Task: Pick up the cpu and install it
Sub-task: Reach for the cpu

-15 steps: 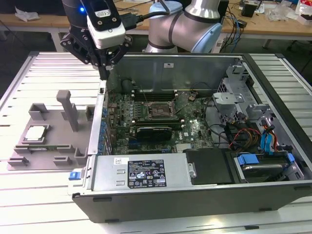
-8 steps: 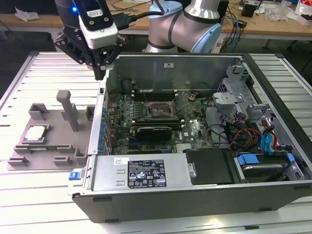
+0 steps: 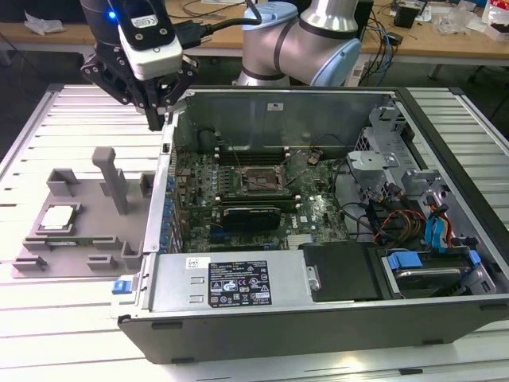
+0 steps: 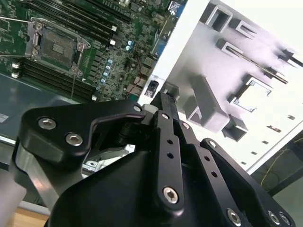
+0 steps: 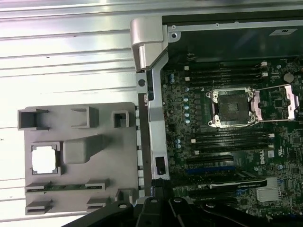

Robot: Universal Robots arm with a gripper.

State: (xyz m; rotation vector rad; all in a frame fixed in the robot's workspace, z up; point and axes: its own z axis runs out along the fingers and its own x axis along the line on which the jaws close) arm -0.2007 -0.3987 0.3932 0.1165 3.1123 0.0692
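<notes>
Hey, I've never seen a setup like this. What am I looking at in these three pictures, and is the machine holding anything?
A robot arm with a black hand hangs over a slatted table. One picture is from a camera off to the side; two are from cameras riding near the wrist. On the table stand an open computer case and a grey tray. The cpu, a small silver square, lies in the tray, not yet picked up. The board's socket is empty.

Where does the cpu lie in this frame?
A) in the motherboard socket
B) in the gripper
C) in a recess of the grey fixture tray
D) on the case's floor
C: the cpu sits in a recess of the grey fixture tray, apart from the gripper, and the socket is bare.
</notes>
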